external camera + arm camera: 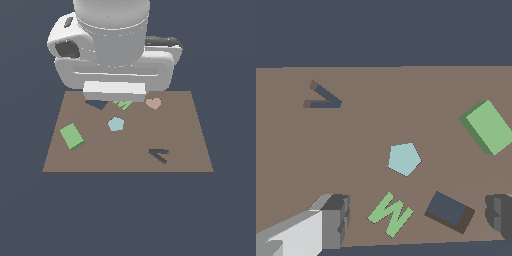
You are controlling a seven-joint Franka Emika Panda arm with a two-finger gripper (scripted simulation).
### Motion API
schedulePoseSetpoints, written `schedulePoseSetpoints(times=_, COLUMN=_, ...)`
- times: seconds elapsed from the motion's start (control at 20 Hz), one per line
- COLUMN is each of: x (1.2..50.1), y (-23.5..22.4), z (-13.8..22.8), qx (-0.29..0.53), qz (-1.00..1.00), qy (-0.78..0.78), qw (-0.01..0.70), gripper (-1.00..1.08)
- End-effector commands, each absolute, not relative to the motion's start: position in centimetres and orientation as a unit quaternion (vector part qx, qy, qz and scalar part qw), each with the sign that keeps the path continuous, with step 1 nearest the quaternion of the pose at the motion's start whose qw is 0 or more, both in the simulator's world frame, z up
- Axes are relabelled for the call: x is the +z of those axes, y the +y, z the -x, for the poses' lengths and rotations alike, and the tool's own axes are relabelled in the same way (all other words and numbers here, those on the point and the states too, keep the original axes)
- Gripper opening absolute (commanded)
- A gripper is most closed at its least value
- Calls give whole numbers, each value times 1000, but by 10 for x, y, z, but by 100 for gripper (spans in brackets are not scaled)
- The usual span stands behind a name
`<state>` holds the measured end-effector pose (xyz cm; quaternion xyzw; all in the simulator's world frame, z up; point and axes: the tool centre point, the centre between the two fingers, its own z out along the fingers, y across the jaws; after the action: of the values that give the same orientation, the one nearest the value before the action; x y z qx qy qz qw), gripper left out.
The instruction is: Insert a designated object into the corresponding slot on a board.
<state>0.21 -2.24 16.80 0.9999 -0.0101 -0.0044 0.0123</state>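
Block (71, 136) just sits on the board (185, 130), well apart from the slot (448, 210). Pentagon (115, 124) lies off to one side of them, zigzag (390, 214) just beside the slot. Gripper (416, 220) hangs wide open over the slot, holding nothing.

You're seeing the block (72, 136) lying on the board (175, 130) at the exterior view's left, well apart from the slot (96, 104), with the pentagon (115, 124) sitting to the right of both.

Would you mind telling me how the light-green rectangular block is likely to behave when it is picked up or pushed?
The green block looks rigid with flat faces, so it should probably slide on the board rather than roll. It lies low and flat, so tipping seems unlikely. Its parallel sides likely suit a pinch.
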Motion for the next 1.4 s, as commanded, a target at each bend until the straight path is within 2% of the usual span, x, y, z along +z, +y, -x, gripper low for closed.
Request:
schedulePoseSetpoints(times=0.0, x=168, y=-22, z=-2, qx=-4, qz=-1000, qy=-10, qw=12, gripper=100)
schedulePoseSetpoints(times=0.65, x=154, y=-42, z=-1, qx=-4, qz=-999, qy=30, qw=11, gripper=100)
schedulePoseSetpoints(times=1.35, x=105, y=-108, z=-10, qx=-2, qz=-987, qy=164, qw=6, gripper=100)
